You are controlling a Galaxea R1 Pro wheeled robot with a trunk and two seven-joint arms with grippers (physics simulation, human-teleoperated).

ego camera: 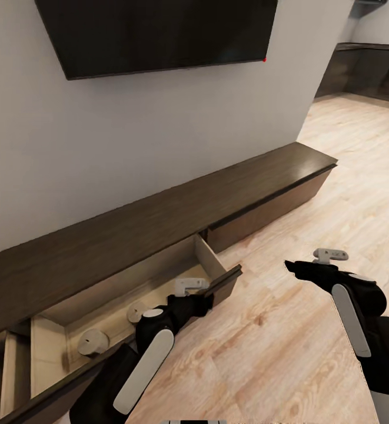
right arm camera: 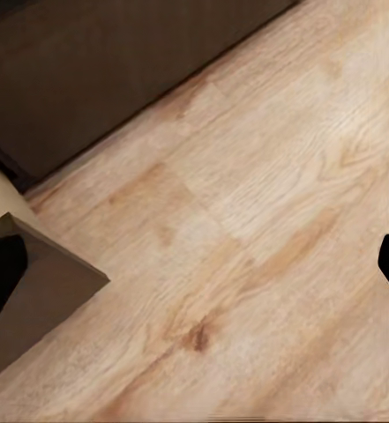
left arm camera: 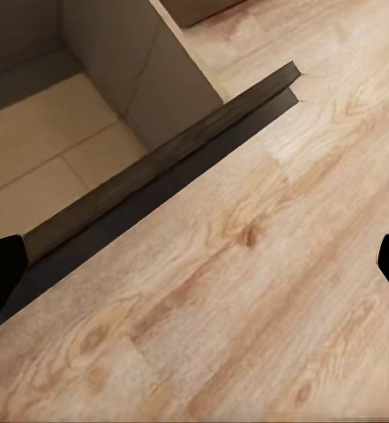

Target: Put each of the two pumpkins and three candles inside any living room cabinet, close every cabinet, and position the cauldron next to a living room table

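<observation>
Head view: the long dark cabinet (ego camera: pixel 176 218) runs along the wall under the television (ego camera: pixel 159 32), its near-left drawer (ego camera: pixel 141 288) pulled open; two candles (ego camera: pixel 93 341) lie on the pale drawer floor, one left, one further right; the left hand (ego camera: pixel 189 287) hovers at the drawer front, the right hand (ego camera: pixel 329 255) over the wooden floor (ego camera: pixel 288 330), well apart from the cabinet.

Left wrist view: the drawer front's dark edge (left arm camera: pixel 176 167) crosses just ahead, fingers (left arm camera: pixel 0 273) spread apart and empty; I judge closing comes later, best done pushing squarely on the front.

Right wrist view: fingers apart, holding nothing, above bare boards beside the drawer corner (right arm camera: pixel 44 273).
</observation>
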